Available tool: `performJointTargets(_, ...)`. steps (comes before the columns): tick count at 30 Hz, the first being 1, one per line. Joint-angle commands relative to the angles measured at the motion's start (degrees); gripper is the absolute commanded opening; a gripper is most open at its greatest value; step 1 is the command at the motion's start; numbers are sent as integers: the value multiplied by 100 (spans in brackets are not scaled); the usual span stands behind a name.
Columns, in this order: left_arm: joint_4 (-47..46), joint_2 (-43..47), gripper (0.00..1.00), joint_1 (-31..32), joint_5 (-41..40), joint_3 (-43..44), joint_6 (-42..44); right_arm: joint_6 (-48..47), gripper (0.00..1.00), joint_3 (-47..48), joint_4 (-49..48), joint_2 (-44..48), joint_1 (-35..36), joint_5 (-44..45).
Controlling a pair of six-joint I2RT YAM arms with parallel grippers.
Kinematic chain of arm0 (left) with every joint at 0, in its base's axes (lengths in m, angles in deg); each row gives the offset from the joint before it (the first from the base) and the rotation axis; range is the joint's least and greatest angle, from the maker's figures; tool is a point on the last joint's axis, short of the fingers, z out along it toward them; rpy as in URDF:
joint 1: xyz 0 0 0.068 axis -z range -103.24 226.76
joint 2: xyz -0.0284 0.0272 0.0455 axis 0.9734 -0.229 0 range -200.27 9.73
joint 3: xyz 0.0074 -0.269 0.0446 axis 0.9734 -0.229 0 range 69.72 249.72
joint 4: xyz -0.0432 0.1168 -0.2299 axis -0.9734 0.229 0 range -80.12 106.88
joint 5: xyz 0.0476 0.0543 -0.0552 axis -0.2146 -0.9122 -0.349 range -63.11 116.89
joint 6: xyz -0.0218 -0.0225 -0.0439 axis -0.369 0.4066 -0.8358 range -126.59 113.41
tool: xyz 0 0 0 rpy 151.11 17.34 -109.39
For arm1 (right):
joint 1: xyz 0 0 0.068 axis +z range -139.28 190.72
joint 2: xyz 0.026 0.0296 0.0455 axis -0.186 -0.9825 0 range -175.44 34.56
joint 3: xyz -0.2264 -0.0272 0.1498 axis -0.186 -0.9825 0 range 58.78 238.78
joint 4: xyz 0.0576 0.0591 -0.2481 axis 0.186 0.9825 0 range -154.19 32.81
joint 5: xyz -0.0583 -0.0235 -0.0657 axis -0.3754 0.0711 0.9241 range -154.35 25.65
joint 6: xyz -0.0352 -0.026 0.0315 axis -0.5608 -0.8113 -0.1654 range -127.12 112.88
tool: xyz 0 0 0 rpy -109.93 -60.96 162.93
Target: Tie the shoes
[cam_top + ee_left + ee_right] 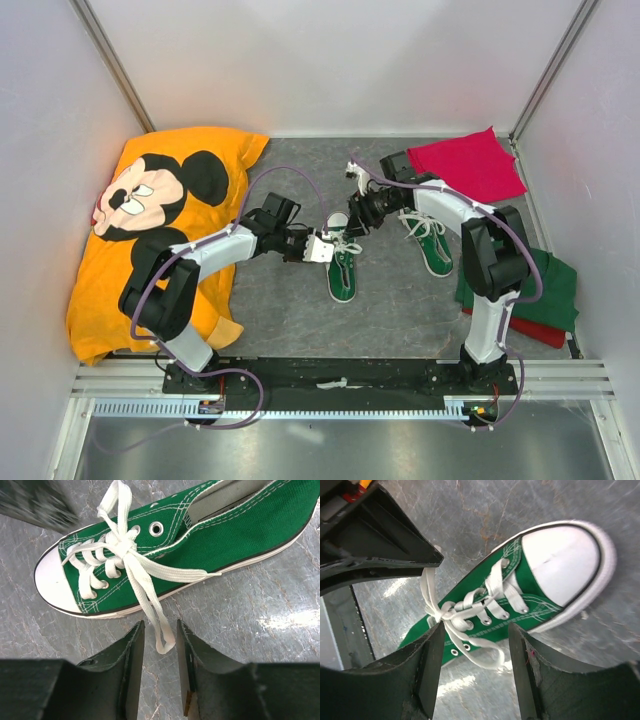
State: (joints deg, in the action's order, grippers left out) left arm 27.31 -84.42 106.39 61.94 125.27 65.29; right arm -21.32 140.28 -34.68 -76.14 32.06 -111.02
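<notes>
Two small green sneakers with white laces and toe caps lie on the grey mat: one in the middle [342, 272], one to its right [433, 246]. Both grippers hover at the middle shoe. My left gripper [322, 248] is open. In the left wrist view its jaws [160, 626] straddle the end of a lace loop [161, 630] without clamping it; a knot [122, 542] sits on the shoe [225, 535]. My right gripper [357, 226] is open. In the right wrist view its jaws [475, 629] stand around another loop [487, 655] beside the shoe [520, 580].
An orange Mickey Mouse cloth [160, 220] covers the left side. A red cloth [468, 163] lies at the back right. A folded green cloth [555, 290] lies on something red at the right edge. White walls enclose the mat [290, 310].
</notes>
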Motion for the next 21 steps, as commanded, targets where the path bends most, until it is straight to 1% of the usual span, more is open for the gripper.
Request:
performJointTargets(1,-196,-95,40,-18,143,219,-112,470,61,218,-200,-154,133,-52)
performJointTargets(7,-205,-147,44,-10,143,246,-112,804,59,183,-447,-242,221,-79)
performJointTargets(10,-196,-174,46,-10,143,263,-104,848,54,200,-500,-268,230,-61)
performJointTargets(11,-196,-191,47,-1,134,281,-112,840,47,200,-491,-268,230,-70)
performJointTargets(13,-196,-227,48,-1,125,290,-121,892,42,235,-517,-277,230,-105)
performJointTargets(14,-205,-235,48,-1,125,298,-121,892,36,244,-509,-269,230,-157)
performJointTargets(16,-214,-236,49,17,116,307,-139,919,31,253,-500,-286,230,-175)
performJointTargets(18,-205,-244,50,17,116,299,-139,910,19,244,-500,-269,230,-184)
performJointTargets(19,-205,-236,50,17,116,299,-130,901,6,227,-500,-268,221,-184)
performJointTargets(20,-205,-227,50,25,108,290,-139,892,1,218,-500,-242,221,-184)
performJointTargets(21,-214,-227,50,26,108,281,-130,910,0,192,-500,-207,221,-175)
